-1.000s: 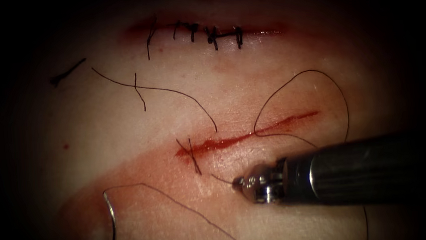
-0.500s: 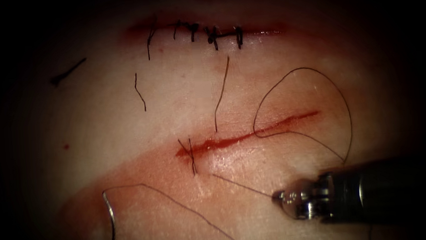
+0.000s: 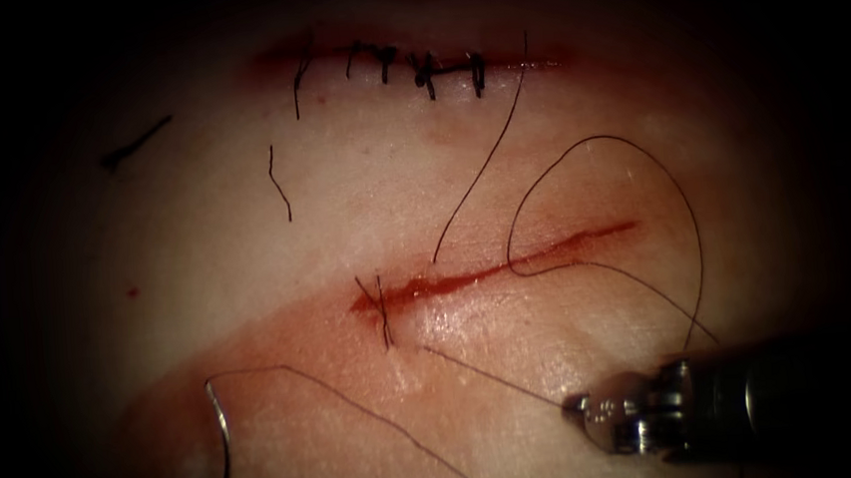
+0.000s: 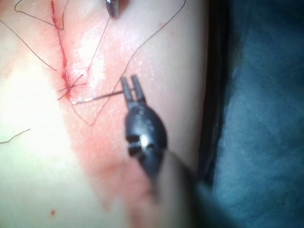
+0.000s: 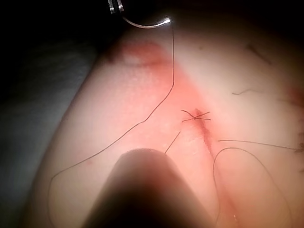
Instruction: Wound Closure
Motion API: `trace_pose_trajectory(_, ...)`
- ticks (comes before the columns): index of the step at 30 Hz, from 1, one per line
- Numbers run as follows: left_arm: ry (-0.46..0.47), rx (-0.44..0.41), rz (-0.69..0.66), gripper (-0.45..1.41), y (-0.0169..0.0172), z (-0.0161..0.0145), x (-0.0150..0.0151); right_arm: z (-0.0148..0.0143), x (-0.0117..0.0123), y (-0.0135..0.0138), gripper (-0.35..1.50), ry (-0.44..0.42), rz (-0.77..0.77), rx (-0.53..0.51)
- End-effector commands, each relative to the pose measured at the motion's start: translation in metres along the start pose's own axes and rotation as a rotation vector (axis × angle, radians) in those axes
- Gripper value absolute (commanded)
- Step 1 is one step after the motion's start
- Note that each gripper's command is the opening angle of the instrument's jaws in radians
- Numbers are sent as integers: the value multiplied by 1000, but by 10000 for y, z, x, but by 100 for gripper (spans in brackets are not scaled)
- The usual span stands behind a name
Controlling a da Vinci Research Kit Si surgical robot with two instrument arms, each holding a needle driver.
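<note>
Right tool sits low on the right, below the cut, fingers closed on the thread. That strand runs straight and taut from the tissue just below the stitch at the cut's left end to the tool tip. Vs 1 s ago the right tool has moved right and down, away from the stitch, and the strand between them is longer. More thread makes a big loop over the right half of the cut, and a free tail curves up from the cut toward the upper sutured cut. Left tool is gripping the needle near its pointed end. The swaged end is up top, with thread trailing off it to the right. The needle isn't in the tissue, it's held over it, low and left of the cut's left end. Right wrist view agrees: the needle arcs free from the left tool's fingers. Red fluid is smeared below and left of the cut. Two cut ends lie loose upper left.
</note>
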Motion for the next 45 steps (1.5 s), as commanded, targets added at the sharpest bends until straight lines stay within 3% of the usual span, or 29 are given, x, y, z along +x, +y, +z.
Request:
trace_pose_trajectory(1, 1, -2, -3, -45, 5, 7, -7, 7, 2, -12, -35, -10, -8, 13)
trace_pose_trajectory(10, 2, -3, -3, -45, 4, 7, -7, 3, -7, -22, -35, -32, -27, 42)
trace_pose_trajectory(20, 2, -3, -4, -45, 4, 7, -7, -4, -33, -38, -35, -56, -25, 59)
trace_pose_trajectory(35, -5, 7, -6, -45, -7, 2, -11, -7, -36, -45, -35, -70, -12, 68)
trace_pose_trajectory(37, -15, 22, -10, -45, -15, -4, -12, -9, -32, -40, 61, -39, 58, 24)
trace_pose_trajectory(38, -18, 26, -11, -45, -17, -6, -12, -11, -31, -37, 94, -18, 72, 2)
trace_pose_trajectory(40, -26, 40, -14, -45, -26, -6, -15, -16, -30, -29, 140, 27, 117, -52)
trace_pose_trajectory(45, -38, 62, -31, -45, -82, 6, -31, -48, -25, -6, 148, 61, 210, -125)
